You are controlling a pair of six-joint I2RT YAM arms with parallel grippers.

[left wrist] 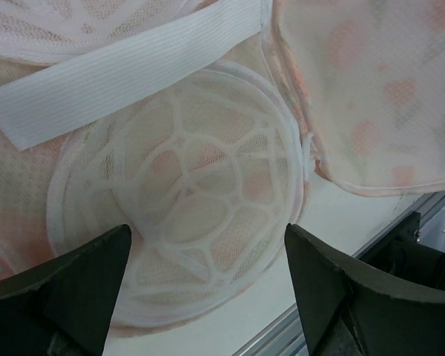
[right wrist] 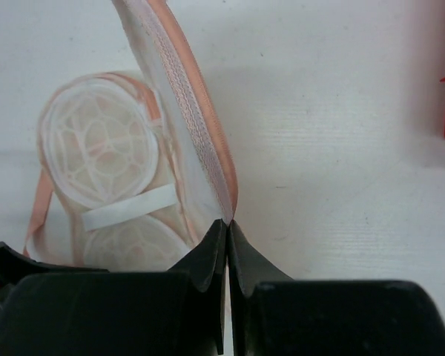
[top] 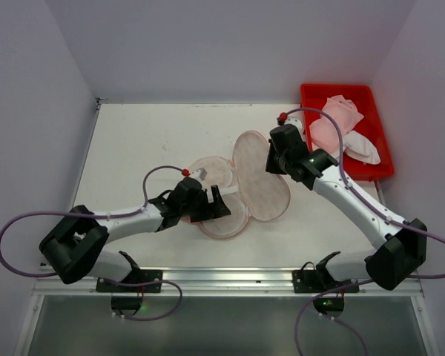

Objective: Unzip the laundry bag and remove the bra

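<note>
My left arm reaches in low from 8 o'clock, and my left hand (top: 216, 205) hangs over the near end of the laundry bag (top: 245, 185), which lies unzipped and spread open at the middle of the white surface (top: 148, 141). That hand is spread wide and grips nothing. In its wrist view the two dark fingers (left wrist: 67, 297) stand to either side of a round mesh dome (left wrist: 185, 215) with a white ribbed cage. A white band (left wrist: 126, 70) crosses the bag just beyond the dome. My right arm comes from 4 o'clock, bent at the elbow, with my right hand (right wrist: 228, 236) turned back toward the bag. Its fingers are pinched fully together on the pink-trimmed edge of the printed flap (right wrist: 189, 96), which stands up on edge from the surface. At 2 o'clock, well apart from the bag, the red tray (top: 337, 88) holds a bundle of pink-and-white cloth (top: 341, 124); I cannot tell what garment it is.
</note>
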